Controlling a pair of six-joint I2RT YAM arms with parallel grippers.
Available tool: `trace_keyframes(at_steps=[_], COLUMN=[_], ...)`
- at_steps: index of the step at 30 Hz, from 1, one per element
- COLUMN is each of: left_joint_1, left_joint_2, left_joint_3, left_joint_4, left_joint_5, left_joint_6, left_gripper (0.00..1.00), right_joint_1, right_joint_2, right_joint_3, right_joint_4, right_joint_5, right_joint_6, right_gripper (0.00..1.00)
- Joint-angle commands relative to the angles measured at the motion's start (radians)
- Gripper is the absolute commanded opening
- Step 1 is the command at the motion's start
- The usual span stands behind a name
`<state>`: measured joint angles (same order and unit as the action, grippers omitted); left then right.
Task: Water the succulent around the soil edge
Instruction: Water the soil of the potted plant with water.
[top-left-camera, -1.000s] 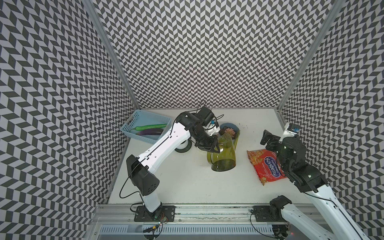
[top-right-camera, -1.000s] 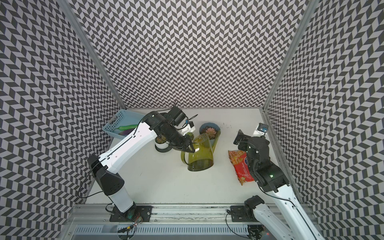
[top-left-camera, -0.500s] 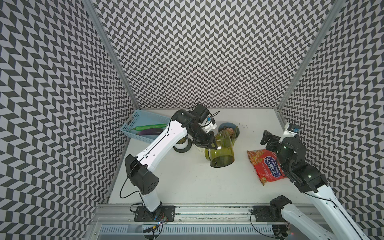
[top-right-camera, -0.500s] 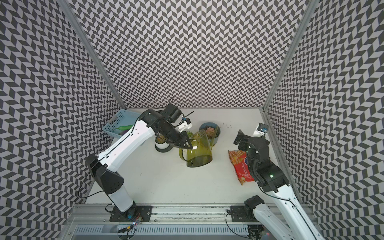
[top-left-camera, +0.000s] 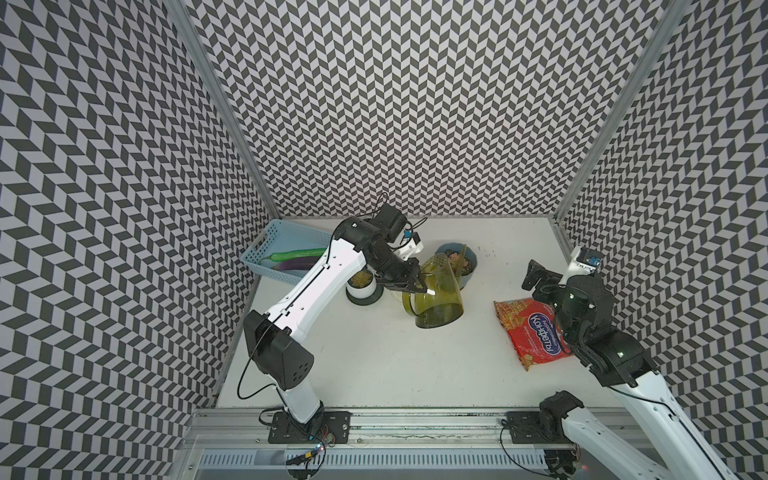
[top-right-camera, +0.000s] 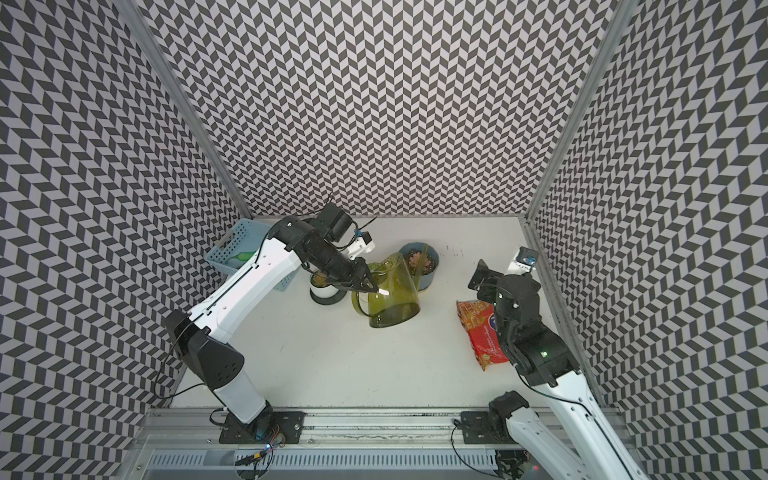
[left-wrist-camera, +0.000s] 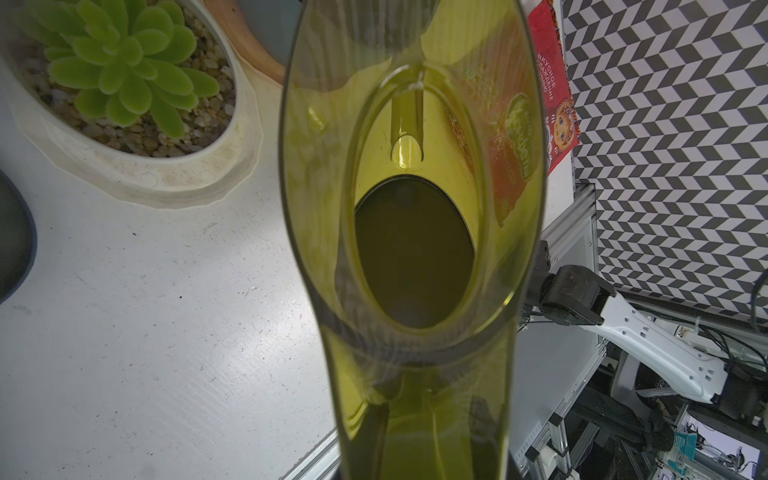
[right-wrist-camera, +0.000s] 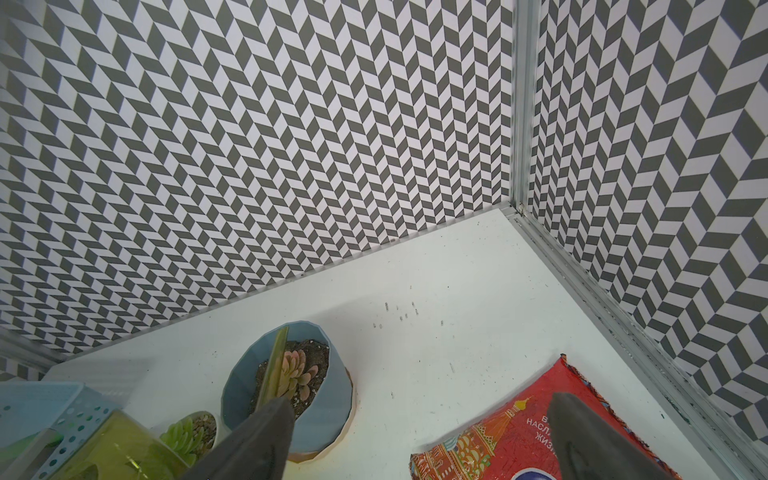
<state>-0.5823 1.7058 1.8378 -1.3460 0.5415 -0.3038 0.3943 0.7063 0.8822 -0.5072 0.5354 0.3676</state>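
Observation:
My left gripper (top-left-camera: 415, 286) is shut on the handle of a translucent green watering can (top-left-camera: 440, 291), which hangs tilted over the table. Its thin spout (right-wrist-camera: 275, 365) stretches across a blue pot (right-wrist-camera: 328, 399), beside the pink succulent (right-wrist-camera: 296, 374) and out to the soil by the far rim. No water shows. In the left wrist view I look down into the can (left-wrist-camera: 415, 257), with the fingers (left-wrist-camera: 376, 436) dim behind its green plastic. My right gripper (top-left-camera: 536, 282) is open and empty, above a red snack bag (top-left-camera: 532, 332).
A white pot (top-left-camera: 362, 291) with a green succulent (left-wrist-camera: 124, 62) stands just left of the can. A blue basket (top-left-camera: 282, 245) holding a green and a purple vegetable sits at the back left. The patterned walls close in on three sides.
My left arm has carried the can a little to the left, so the white pot and more of the blue pot show. The right arm has not moved.

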Motion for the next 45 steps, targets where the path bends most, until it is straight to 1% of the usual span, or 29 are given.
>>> trace_keyframes(at_steps=[1,8,19,26,35,45], left_joint_1=[0.030,0.030,0.039,0.037,0.003,-0.030], left_joint_2=[-0.047,-0.081,-0.154,-0.170,-0.211,-0.255], left_joint_3=[-0.029,-0.052,-0.128,-0.143,-0.166,-0.164], left_joint_4=[-0.008,-0.008,-0.008,-0.008,-0.008,-0.008], left_joint_5=[-0.060,-0.060,-0.070,-0.052,-0.067,-0.112], left_joint_6=[-0.012,-0.030,-0.053,-0.062,-0.078,-0.100], left_gripper=[0.00,0.00,0.00,0.00,0.00,0.00], right_joint_1=[0.002,0.003,0.002,0.003,0.003,0.003], right_joint_2=[-0.013,-0.016,-0.024,-0.034,-0.027,-0.026], right_joint_3=[-0.011,-0.014,-0.015,-0.019,-0.026,-0.033], right_joint_4=[0.050,0.053,0.052,0.052,0.062,0.065], right_joint_5=[0.016,0.017,0.015,0.018,0.008,-0.003], right_joint_6=[0.009,0.010,0.011,0.014,0.017,0.021], right_gripper=[0.99,1.00,0.99,0.99,1.00,0.99])
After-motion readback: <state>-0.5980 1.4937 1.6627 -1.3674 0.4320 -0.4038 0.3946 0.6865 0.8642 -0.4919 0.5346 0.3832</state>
